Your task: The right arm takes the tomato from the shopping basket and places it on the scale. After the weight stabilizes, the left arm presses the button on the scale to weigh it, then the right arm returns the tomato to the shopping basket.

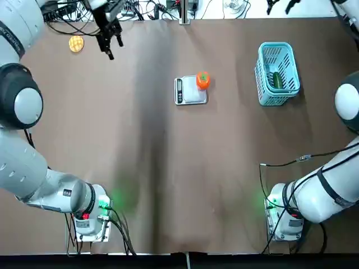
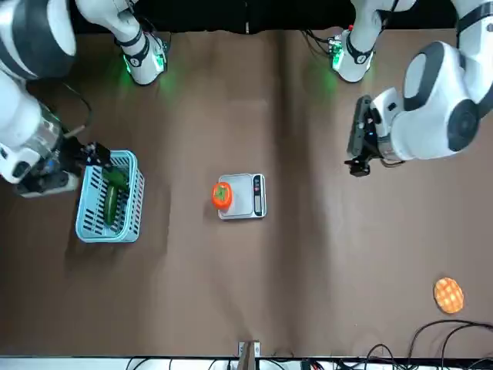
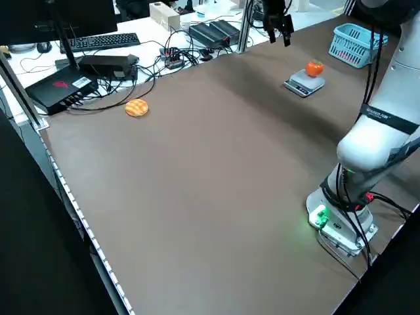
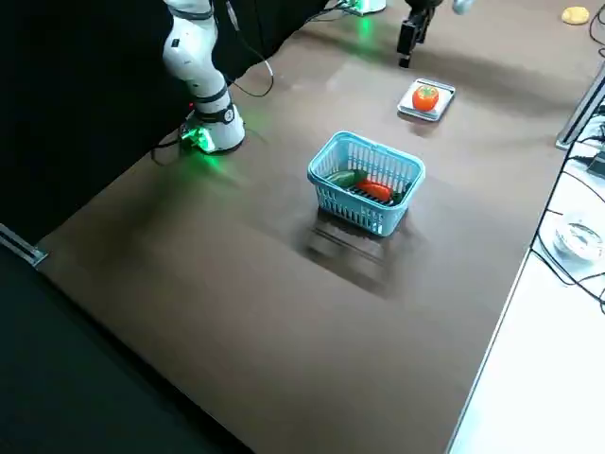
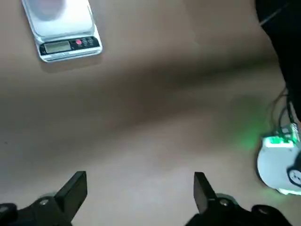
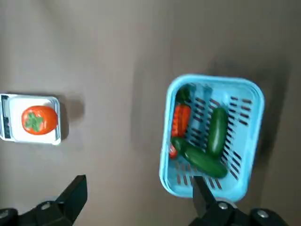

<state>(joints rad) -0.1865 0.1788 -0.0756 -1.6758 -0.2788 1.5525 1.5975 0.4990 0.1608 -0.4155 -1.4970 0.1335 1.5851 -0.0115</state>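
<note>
— Where is the small round orange-red tomato (image 1: 202, 80) sitting?

— I'm seeing it resting on the small flat silver-grey scale (image 1: 190, 94), at the plate's edge farthest from the narrow black control strip (image 5: 69, 45). Nothing is gripping it.

— And the hands?

— The left hand (image 1: 110, 41) is hanging above the brown table (image 1: 168, 185) near the far edge, well apart from the scale, its fingers (image 5: 74, 190) spread wide and holding nothing. The right hand (image 6: 138, 200) is hovering high, close to the light-blue slatted plastic shopping basket (image 6: 253, 122), also spread open and empty.

— What is lying in the basket?

— I'm making out two elongated dark green vegetables (image 6: 216, 129) and a red-orange item (image 6: 180, 118). A flat yellow-orange round item (image 1: 76, 43) is lying near the left hand.
</note>
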